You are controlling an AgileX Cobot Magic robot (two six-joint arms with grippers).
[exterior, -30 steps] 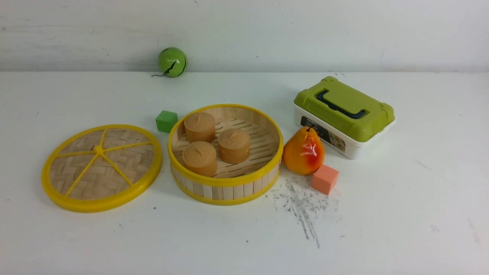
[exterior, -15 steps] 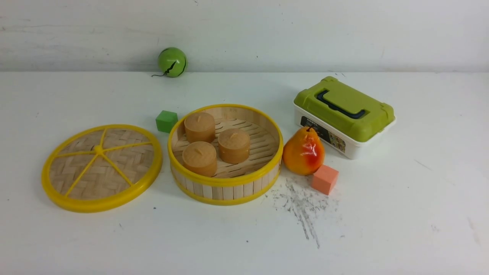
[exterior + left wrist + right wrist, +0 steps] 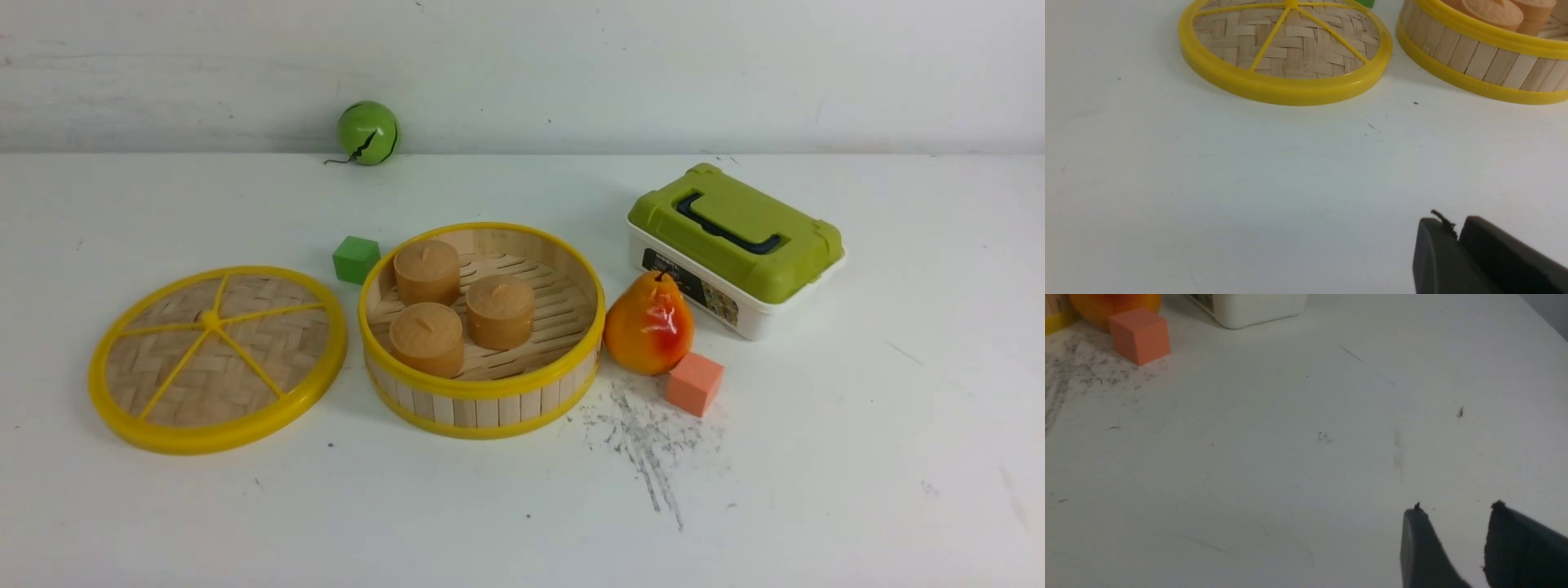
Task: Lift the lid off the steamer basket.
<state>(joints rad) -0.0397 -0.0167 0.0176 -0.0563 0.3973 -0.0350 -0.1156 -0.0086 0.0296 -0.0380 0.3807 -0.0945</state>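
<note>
Item: lid (image 3: 218,359). Round woven bamboo disc with yellow rim and spokes; lies flat on the white table (image 3: 857,457), spoked face up, just left of the steamer basket (image 3: 482,330) with a narrow gap between their rims. Being round, it shows no long axis.

Item: steamer basket. Upright and uncovered, holding three tan cylindrical buns (image 3: 429,338).

Item: white box with olive-green lid (image 3: 735,248). A dark label on its front wall carries print too small to read.

Other: green cube (image 3: 356,259) behind the basket; pear (image 3: 648,324) touching an orange cube (image 3: 694,383) on its right; green ball (image 3: 368,132) by the wall.

Left gripper (image 3: 1458,232): fingertips slightly apart, empty, low over bare table near the lid.

Right gripper (image 3: 1455,516): fingers parted, holding nothing, well apart from the orange cube.
</note>
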